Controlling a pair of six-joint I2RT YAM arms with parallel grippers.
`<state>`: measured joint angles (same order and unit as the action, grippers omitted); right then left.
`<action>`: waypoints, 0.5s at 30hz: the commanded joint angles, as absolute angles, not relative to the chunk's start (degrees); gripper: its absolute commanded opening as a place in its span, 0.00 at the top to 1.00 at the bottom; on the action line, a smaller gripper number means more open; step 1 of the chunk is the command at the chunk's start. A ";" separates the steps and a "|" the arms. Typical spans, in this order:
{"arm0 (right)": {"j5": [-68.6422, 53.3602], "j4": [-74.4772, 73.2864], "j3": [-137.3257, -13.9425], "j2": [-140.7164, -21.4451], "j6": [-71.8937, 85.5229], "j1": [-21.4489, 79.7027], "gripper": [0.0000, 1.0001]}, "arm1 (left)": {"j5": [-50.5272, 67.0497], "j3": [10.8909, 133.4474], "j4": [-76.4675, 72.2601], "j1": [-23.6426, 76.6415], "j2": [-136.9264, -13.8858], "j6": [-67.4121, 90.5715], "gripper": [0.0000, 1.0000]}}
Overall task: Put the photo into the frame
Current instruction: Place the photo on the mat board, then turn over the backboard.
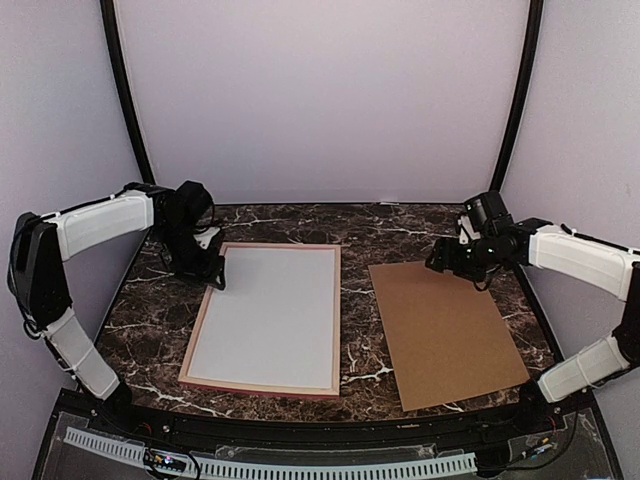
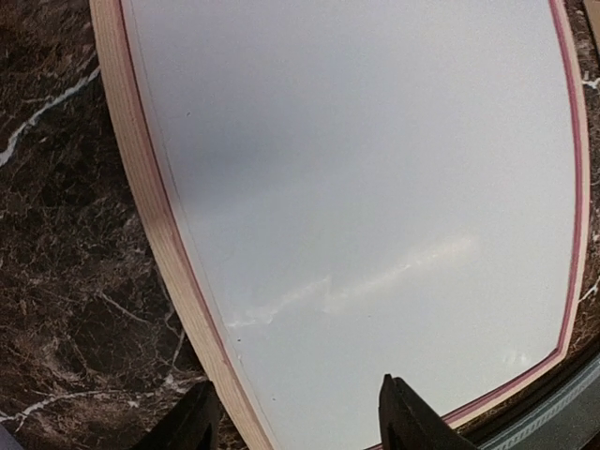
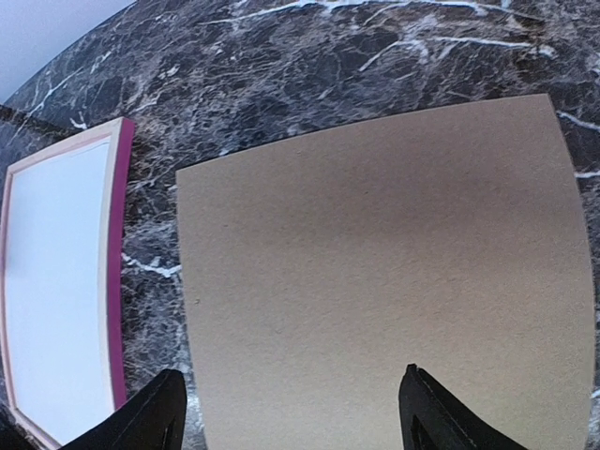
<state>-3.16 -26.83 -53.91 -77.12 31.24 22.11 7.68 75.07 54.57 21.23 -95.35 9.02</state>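
Observation:
The pink-railed frame lies flat on the marble table, left of centre. A plain white sheet fills its opening. No printed picture shows, so the photo is hidden or out of view. My left gripper hovers at the frame's far left corner. In the left wrist view it is open, one finger outside the rail and the other over the white sheet, holding nothing. Over the far left part of a brown board, my right gripper is open and empty.
The brown board lies to the right of the frame, with a strip of dark marble between them. White curtain walls close in the back and sides. A black rail runs along the near edge by the arm bases.

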 commanded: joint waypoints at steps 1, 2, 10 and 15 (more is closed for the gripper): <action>4.43 -29.06 -51.97 -74.98 27.82 19.76 0.17 | 11.96 77.05 50.53 25.92 -90.23 13.58 0.40; 5.11 -29.49 -51.47 -74.86 27.19 18.79 0.14 | 13.60 77.03 48.27 27.99 -89.57 14.76 0.39; 4.45 -29.24 -46.00 -74.78 23.57 8.03 0.06 | 19.54 76.54 32.56 40.00 -90.52 23.33 0.08; 2.63 -26.66 -42.72 -76.07 22.94 1.36 0.06 | 20.45 80.85 25.80 46.97 -98.26 26.73 0.01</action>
